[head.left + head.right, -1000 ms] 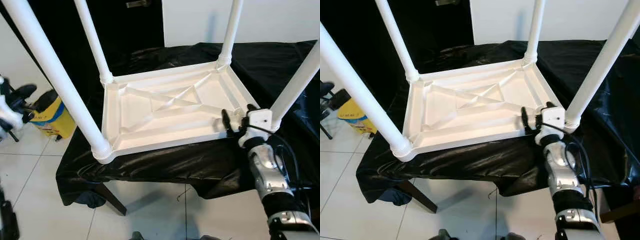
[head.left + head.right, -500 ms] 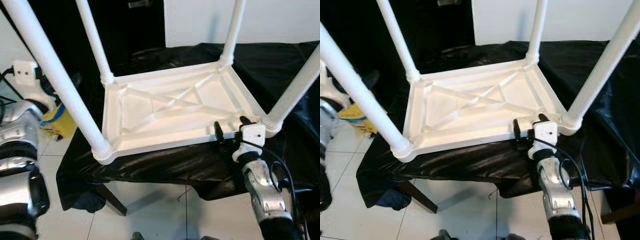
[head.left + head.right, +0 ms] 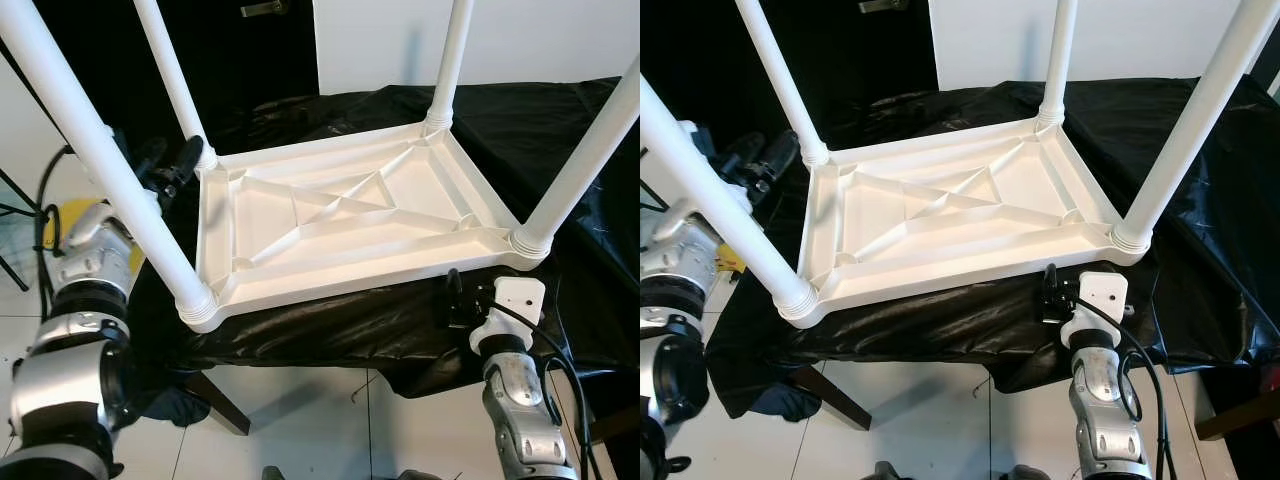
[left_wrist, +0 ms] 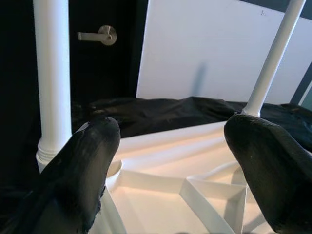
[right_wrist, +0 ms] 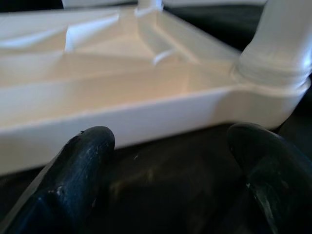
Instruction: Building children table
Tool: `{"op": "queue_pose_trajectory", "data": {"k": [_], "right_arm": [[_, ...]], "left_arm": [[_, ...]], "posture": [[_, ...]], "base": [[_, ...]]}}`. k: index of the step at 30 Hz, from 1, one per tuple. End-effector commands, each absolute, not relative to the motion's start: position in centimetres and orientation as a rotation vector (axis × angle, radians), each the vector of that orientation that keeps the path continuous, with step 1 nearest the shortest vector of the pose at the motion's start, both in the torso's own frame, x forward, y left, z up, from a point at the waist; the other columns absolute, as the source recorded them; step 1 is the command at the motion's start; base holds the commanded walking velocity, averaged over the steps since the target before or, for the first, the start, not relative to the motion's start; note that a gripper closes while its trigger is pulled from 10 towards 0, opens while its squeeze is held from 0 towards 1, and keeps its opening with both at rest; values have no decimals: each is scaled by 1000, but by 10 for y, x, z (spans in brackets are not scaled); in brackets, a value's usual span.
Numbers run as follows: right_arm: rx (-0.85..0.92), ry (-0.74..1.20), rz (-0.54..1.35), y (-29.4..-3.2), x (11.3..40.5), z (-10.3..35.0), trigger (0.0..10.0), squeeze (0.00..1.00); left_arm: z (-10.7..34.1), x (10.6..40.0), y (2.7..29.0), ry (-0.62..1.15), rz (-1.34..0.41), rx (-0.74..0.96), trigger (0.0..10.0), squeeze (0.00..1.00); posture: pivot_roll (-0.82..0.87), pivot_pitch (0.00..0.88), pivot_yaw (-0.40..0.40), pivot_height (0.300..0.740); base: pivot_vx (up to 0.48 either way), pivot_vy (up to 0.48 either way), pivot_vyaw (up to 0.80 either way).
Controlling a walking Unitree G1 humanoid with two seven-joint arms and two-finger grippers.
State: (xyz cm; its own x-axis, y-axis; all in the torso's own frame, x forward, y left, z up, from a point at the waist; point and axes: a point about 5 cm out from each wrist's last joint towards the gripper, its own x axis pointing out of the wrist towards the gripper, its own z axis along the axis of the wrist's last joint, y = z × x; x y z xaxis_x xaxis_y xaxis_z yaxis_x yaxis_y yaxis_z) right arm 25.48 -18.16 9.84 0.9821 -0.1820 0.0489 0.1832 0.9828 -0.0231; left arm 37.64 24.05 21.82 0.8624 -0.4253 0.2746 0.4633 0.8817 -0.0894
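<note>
An upside-down white plastic table top point(image 3: 330, 283) lies on a black-draped table. Four white legs stand up from its corners: near-left leg point(image 3: 110, 170), far-left leg point(image 3: 170, 70), far-right leg point(image 3: 445, 60), near-right leg point(image 3: 580, 160). My left gripper point(image 3: 170, 160) is open beside the far-left corner, just outside the rim. Its wrist view looks between its fingers point(image 4: 83, 170) across the ribbed underside. My right gripper point(image 3: 465, 300) is open, low in front of the near rim, left of the near-right leg. Its wrist view has the rim point(image 5: 122, 122) and leg base point(image 5: 275, 53) just ahead of it.
The black cloth point(image 3: 560, 110) hangs over the table edges. A yellow container point(image 3: 72, 212) sits on the tiled floor point(image 3: 300, 420) at the left. A dark door with a handle point(image 3: 265, 8) and a white wall stand behind. A wooden table leg point(image 3: 220, 400) slants below.
My left arm has come up from the left side to the far-left corner. My right gripper has drawn back from the near-right corner and sunk below the near rim.
</note>
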Motion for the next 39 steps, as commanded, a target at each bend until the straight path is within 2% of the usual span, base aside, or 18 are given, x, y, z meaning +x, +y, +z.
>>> {"op": "queue_pose_trajectory", "data": {"k": [1,8,16,23,28,39], "right_arm": [[-15,-24,-193,-182,253,95,10000,0],[6,25,-203,-177,261,91,10000,0],[-9,45,-188,-176,275,91,10000,0],[-18,82,-130,-171,288,87,10000,0],[-34,75,-47,-161,304,89,10000,0],[-51,45,58,-150,331,98,10000,0]], "left_arm": [[221,372,232,-274,-639,-120,10000,0],[217,359,204,-304,-769,-107,10000,0],[216,338,186,-316,-842,-112,10000,0],[218,321,176,-334,-854,-117,10000,0],[219,297,156,-353,-867,-160,10000,0],[220,274,118,-357,-886,-252,10000,0]], "posture": [[-166,37,54,740],[-147,43,41,740],[-113,56,34,740],[-87,68,22,740],[-56,82,5,740],[-20,87,-12,740]], "base": [[0,0,0],[0,0,0],[0,0,0],[0,0,0],[0,0,0],[0,0,0]]}}
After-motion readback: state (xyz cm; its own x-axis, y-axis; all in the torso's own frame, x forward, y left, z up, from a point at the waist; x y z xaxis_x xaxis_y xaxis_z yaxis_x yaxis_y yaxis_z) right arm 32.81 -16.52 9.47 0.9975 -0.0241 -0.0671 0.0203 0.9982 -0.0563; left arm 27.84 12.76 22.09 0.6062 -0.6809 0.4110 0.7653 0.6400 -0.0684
